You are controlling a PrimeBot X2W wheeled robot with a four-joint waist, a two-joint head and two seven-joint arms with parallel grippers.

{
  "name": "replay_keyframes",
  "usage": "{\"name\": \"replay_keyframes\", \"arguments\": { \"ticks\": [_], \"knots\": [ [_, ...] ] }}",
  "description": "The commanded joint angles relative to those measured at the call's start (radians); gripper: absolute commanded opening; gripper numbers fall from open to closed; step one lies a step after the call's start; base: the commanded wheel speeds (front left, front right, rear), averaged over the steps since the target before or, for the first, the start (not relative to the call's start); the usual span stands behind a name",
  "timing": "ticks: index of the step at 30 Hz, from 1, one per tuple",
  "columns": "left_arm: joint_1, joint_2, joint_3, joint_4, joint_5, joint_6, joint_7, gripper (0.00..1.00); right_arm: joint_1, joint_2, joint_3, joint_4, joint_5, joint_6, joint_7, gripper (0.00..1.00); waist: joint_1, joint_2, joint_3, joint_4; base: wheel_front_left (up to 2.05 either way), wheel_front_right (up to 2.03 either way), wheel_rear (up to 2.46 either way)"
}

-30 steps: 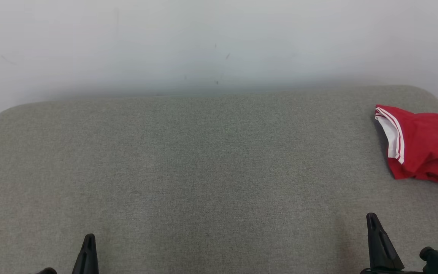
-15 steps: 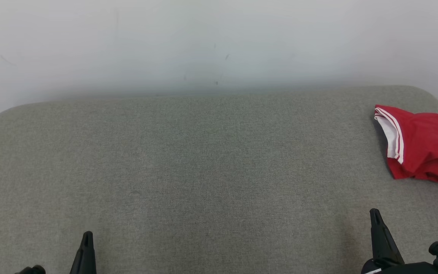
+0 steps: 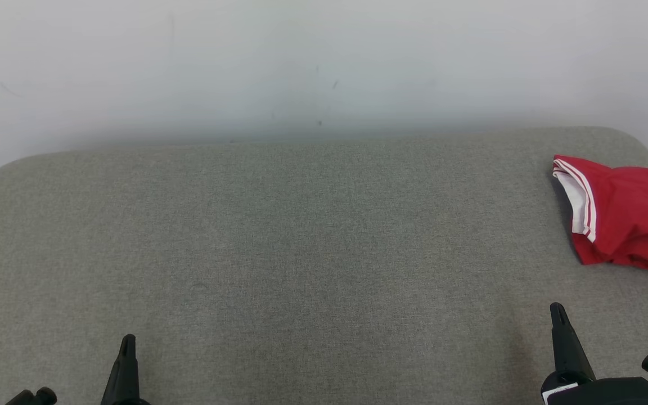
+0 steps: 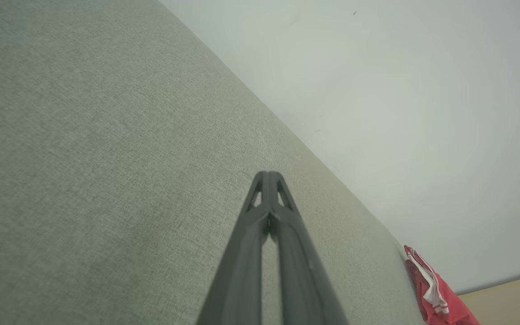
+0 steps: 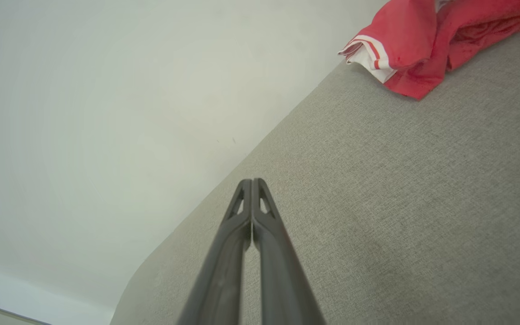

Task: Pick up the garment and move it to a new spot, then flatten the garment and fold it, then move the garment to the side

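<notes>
at the lower left of the head view the left hand is seen with its two dark fingers pressed together and nothing held between them. in the left wrist view the tips are shown meeting above grey cloth. at the lower right of the head view the right hand is likewise closed tight and empty, its fingers pointed up the frame. both hands are held over the near part of the counter, which is covered in grey woven fabric and rounded at its far corners. the garment, red with white striped trim along one hem, is found crumpled at the right edge of the frame, by the counter's upper right corner. it is well apart from both hands and partly cut off by the frame edge. beyond the counter a pale wall with a few small dark marks is seen.
</notes>
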Motion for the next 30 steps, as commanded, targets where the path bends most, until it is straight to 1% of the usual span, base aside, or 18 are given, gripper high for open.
{"name": "replay_keyframes", "arguments": {
  "ticks": [1,10,30],
  "knots": [
    [-0.025,0.002,0.006,-0.005,-0.042,-0.004,0.009,0.0,-0.021,-0.008,-0.005,-0.005,0.039,-0.001,0.006,0.0,0.0,0.0,0.0,0.0,0.0,0.0,0.0],
    [-0.04,0.002,0.012,0.005,-0.155,-0.01,0.038,0.0,-0.038,-0.009,-0.01,0.012,0.149,-0.001,0.028,0.0,0.0,0.0,-0.001,-0.001,0.0,0.0,0.0],
    [-0.07,0.001,0.024,0.025,-0.362,-0.022,0.091,0.0,-0.069,-0.007,-0.023,0.043,0.353,-0.001,0.07,0.0,0.0,0.0,-0.003,-0.003,0.0,0.0,0.0]
  ]
}}
